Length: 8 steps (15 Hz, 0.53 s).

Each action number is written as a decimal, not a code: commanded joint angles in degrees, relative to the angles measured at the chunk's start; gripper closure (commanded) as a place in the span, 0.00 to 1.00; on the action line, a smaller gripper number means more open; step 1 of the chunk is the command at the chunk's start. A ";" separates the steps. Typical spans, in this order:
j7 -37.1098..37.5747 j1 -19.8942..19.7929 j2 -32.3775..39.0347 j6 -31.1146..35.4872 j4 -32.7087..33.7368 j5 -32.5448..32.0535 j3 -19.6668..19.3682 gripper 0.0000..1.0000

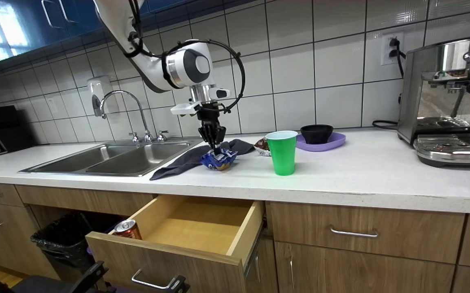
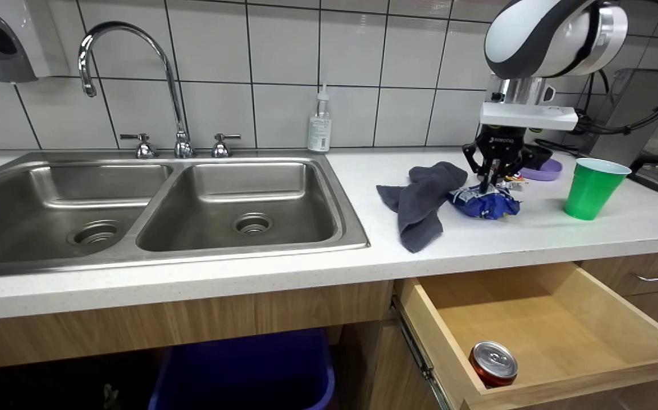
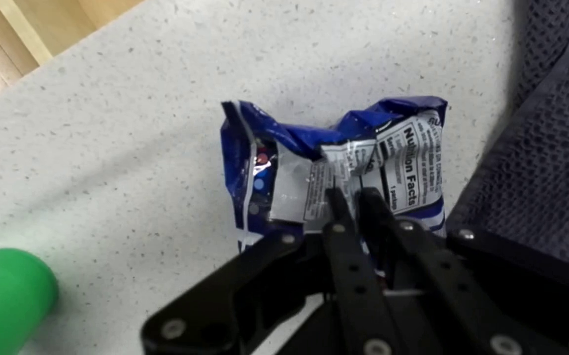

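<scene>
Kitchen counter (image 1: 361,175), white speckly top, tiled wall (image 1: 336,65) behind it.
Sink (image 2: 350,228) on the left, dark cloth (image 2: 423,202), then the gripper (image 3: 353,199), jaws clamped on a fold of blue snack packet (image 1: 219,161), pretty much midway between front and back edges; green cup (image 1: 283,154) next, espresso machine (image 1: 446,101) farther right.

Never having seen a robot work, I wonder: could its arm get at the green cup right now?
Probably not yet: its hand seems to be pinching the blue packet. Once freed, likely yes; the green cup stands upright nearby, with no obstacle seen between.
</scene>
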 commanded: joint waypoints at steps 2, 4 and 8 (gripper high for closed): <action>-2.18 0.06 -0.08 -2.14 1.23 1.29 -0.42 1.00; -2.29 0.03 -0.59 -2.01 0.77 1.32 -0.42 1.00; -3.43 -0.28 -2.94 -1.82 -1.07 2.21 -0.06 1.00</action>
